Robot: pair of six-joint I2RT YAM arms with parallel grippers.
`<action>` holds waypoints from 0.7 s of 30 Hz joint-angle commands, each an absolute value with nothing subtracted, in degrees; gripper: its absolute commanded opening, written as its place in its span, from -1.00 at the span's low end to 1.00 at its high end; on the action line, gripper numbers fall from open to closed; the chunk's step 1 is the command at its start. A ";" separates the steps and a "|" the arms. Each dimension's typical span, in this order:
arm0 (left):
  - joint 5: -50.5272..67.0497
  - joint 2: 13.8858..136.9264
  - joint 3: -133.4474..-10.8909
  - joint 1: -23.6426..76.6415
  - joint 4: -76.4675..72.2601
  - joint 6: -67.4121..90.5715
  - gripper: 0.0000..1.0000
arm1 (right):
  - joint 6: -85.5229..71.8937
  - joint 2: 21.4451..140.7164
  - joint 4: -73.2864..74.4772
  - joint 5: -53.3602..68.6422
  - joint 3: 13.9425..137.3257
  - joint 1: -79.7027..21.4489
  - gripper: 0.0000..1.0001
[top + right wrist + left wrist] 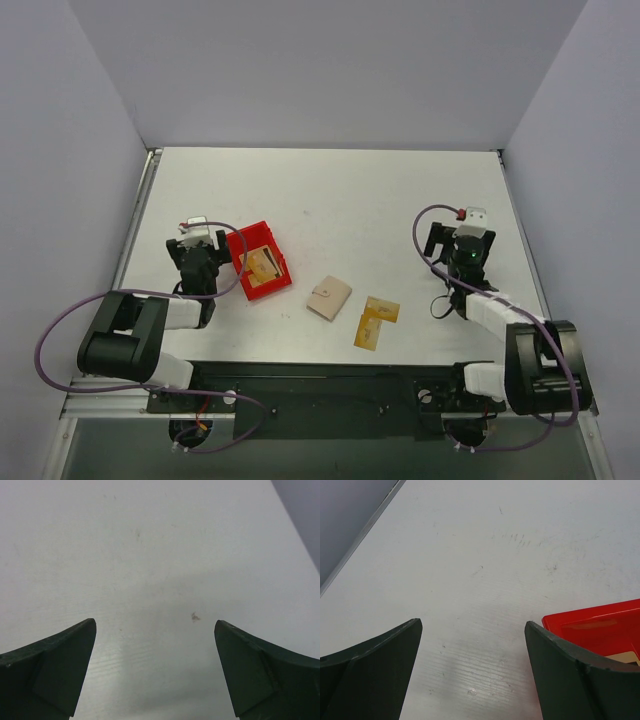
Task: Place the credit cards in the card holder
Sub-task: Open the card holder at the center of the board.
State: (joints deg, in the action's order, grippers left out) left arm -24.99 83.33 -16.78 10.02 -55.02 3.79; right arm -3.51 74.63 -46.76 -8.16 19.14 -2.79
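The beige card holder [329, 298] lies folded on the table near the front middle. Two orange-yellow credit cards [375, 322] lie overlapping just right of it. Another card [260, 266] lies inside the red bin [258, 261]; its corner shows in the left wrist view [626, 656]. My left gripper [196, 232] is open and empty, just left of the bin, over bare table [472, 630]. My right gripper [470, 225] is open and empty at the right, far from the cards; its wrist view shows only bare table between the fingers [155, 625].
The red bin also shows in the left wrist view [600, 625], right beside the right finger. Grey walls enclose the table on the left, back and right. A metal edge strip [365, 530] runs along the table's left side.
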 commanded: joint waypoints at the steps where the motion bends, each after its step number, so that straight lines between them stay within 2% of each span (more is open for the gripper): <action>1: -24.08 83.32 -18.37 9.58 -55.37 3.69 0.90 | -4.03 66.55 -41.31 -12.75 23.03 -6.67 1.00; 4: -24.87 82.62 -18.45 9.75 -55.11 3.08 0.90 | -8.06 62.50 -39.12 -5.90 24.87 -7.29 1.00; 8: -30.14 76.75 -24.51 9.84 -40.27 4.92 0.90 | -18.77 61.08 -40.26 -6.76 25.92 -8.09 1.00; 12: -35.41 68.32 -24.17 10.11 -37.27 7.64 0.90 | -29.34 63.71 -20.88 -13.01 36.09 -8.35 1.00; 15: -38.57 63.73 -26.44 10.20 -32.11 10.01 0.90 | -27.25 67.66 -7.34 -11.08 45.50 -9.05 1.00; 21: -38.32 58.54 -32.16 10.90 -23.29 11.25 0.90 | -30.48 70.48 -3.08 -3.10 48.16 -8.44 1.00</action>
